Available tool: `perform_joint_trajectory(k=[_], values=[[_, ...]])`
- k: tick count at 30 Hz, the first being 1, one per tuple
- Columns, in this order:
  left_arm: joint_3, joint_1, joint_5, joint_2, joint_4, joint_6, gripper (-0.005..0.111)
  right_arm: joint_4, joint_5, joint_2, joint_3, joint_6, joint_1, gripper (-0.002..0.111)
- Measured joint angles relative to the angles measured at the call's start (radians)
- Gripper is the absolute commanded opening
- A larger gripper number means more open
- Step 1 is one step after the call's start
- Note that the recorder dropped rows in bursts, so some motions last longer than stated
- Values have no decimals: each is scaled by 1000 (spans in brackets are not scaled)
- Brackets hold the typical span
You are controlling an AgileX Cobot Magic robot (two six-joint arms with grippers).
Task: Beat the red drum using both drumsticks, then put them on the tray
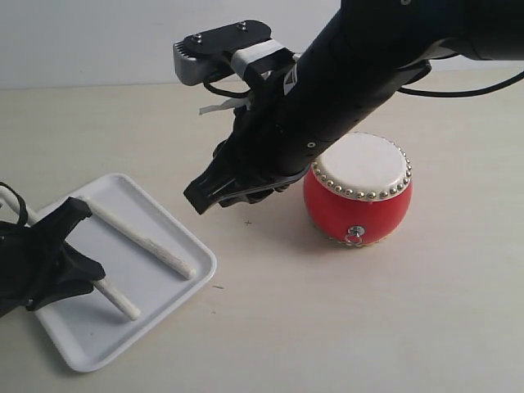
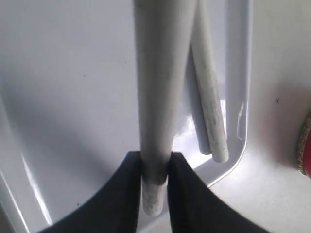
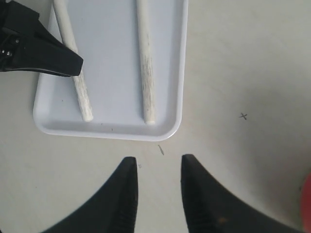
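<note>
Closest in, the left wrist view is showing the left gripper (image 2: pixel 155 167) clamping the held drumstick (image 2: pixel 158 97) near its end, jaws narrow and pressing both sides of it. This stick is reaching out over the white tray (image 2: pixel 73 97); whether it is touching the tray floor cannot be told. The free drumstick (image 2: pixel 210 107) is lying just beside it, along the rim.

The exterior view is hiding that clamp behind the gripper's black body and is giving only the stick's end poking out below it and another part at its upper left.

The right wrist view is adding the layout: both sticks are running roughly parallel, apart from each other, ends near one short rim. The right gripper (image 3: pixel 158 160) is hanging above the bare table (image 1: pixel 368 327) just off the tray, jaws parted and holding nothing.

Farther off, only the exterior view is showing the whole red drum (image 1: pixel 360 205). It is standing upright on the table, well apart from the tray, skin up. Both wrist views are catching just a red sliver of it at one edge.
</note>
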Motion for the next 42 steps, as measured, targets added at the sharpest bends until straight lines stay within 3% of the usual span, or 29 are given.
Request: perform_joint_trajectory(k=[8, 16, 20, 26, 29, 32, 35, 42], values=[[0, 0, 2, 12, 0, 0, 3, 0, 0, 0, 0, -2, 0, 31], [0, 0, 0, 12, 0, 2, 41, 0, 0, 0, 0, -2, 0, 31], [0, 0, 0, 12, 0, 2, 47, 0, 0, 0, 0, -2, 0, 31], [0, 0, -2, 12, 0, 2, 42, 0, 0, 0, 0, -2, 0, 31], [0, 0, 5, 12, -4, 2, 25, -3, -2, 0, 0, -2, 0, 29], [-15, 0, 45, -11, -7, 2, 2, -30, -5, -2, 0, 1, 0, 14], [-30, 0, 88, -69, -7, 9, 0, -92, -5, -30, 0, 35, 0, 0], [-34, 0, 168, -309, 38, 114, 0, -301, -2, -255, 7, 184, 0, 0]])
